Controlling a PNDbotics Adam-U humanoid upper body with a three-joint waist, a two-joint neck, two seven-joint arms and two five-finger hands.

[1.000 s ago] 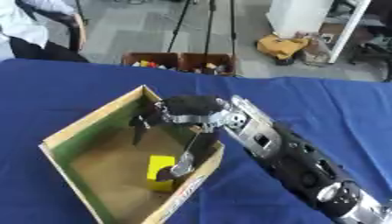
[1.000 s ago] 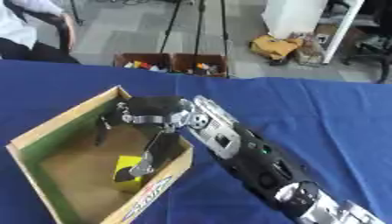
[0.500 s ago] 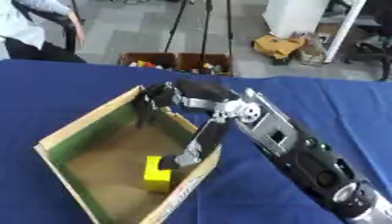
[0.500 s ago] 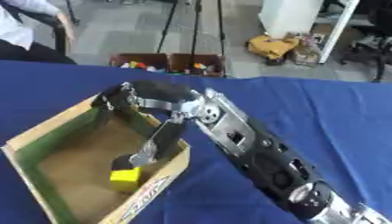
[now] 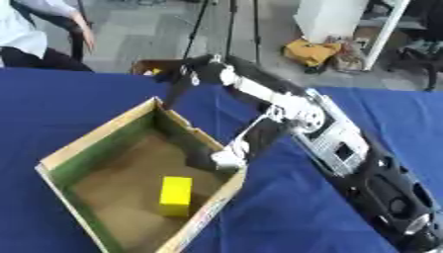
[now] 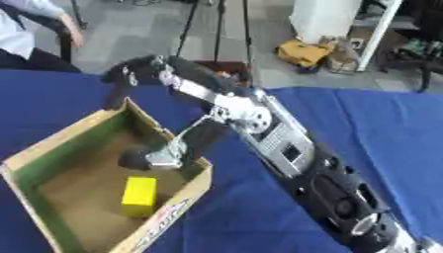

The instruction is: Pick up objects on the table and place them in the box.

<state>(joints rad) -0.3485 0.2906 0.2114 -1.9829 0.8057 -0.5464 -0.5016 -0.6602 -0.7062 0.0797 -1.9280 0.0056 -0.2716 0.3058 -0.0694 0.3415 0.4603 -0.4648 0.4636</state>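
Observation:
An open cardboard box point(image 5: 93, 135) stands on the blue table point(image 5: 277, 217). A yellow block point(image 5: 176, 195) lies on the box floor, towards its near side. My right arm stretches from the lower right across the box's right wall. Its black right hand point(image 5: 190, 75) hangs above the box's far corner with the fingers reaching left and bent down at the tips, holding nothing. A pale strut of the arm point(image 5: 232, 157) hangs down over the box's right wall. The left hand shows in neither view.
Blue cloth covers the table on all sides of the box. Beyond the far edge lie a low bin with coloured bits point(image 5: 151, 69), tripod legs point(image 5: 230, 29) and a yellow bag point(image 5: 313, 52) on the floor. A person point(image 5: 34, 34) is at the upper left.
My right hand has risen out of the box and drawn back to above its far corner. The yellow block stays on the box floor. The view has shifted a little.

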